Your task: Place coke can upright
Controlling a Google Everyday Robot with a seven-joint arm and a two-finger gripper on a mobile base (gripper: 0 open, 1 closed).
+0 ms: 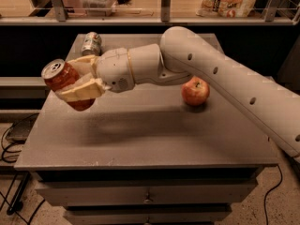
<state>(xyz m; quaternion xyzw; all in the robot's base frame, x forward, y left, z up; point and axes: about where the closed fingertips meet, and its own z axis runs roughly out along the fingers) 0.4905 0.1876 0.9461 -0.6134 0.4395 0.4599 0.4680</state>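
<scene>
Red aluminium coke can (58, 76), clamped between the fingers (80, 91) of the cream gripper (70, 86) above the nine-o'clock edge of the grey bench (140, 139), tilts toward ten o'clock: roll it vertical, then lower base-first before releasing.

A round red apple (195, 91) rests right of centre on the grey drawer-fronted table (140, 144); a silver-white, green-marked can (92, 43) sits near its far-left corner, behind the gripper (72, 78).
</scene>
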